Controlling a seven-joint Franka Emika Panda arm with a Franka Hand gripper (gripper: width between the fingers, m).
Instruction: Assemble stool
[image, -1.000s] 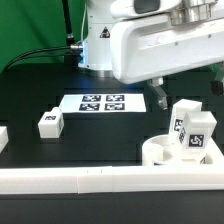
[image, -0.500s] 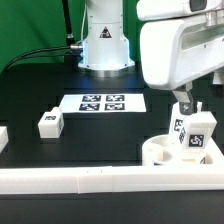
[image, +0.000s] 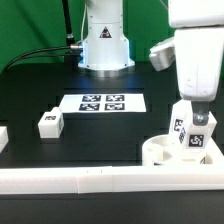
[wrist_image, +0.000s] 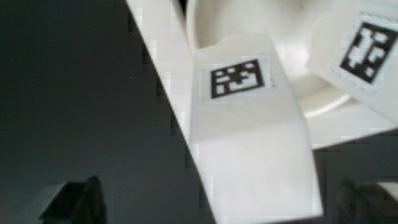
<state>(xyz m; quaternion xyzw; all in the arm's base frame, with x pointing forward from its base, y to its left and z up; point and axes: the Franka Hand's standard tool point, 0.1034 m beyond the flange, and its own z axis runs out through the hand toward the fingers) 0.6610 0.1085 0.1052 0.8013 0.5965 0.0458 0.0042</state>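
Observation:
The round white seat lies at the exterior view's right front. Two white tagged legs stand in it, one behind and one in front. My gripper hangs right over the front leg, fingers open. In the wrist view that leg runs between my two dark fingertips, which stand clear of it on both sides. The seat and the other leg's tag show beyond it. A third leg lies loose on the table at the left.
The marker board lies flat in the middle back. A long white rail runs along the front edge, and another white piece shows at the left edge. The robot base stands behind.
My arm has come down a little, right over the legs standing in the seat.

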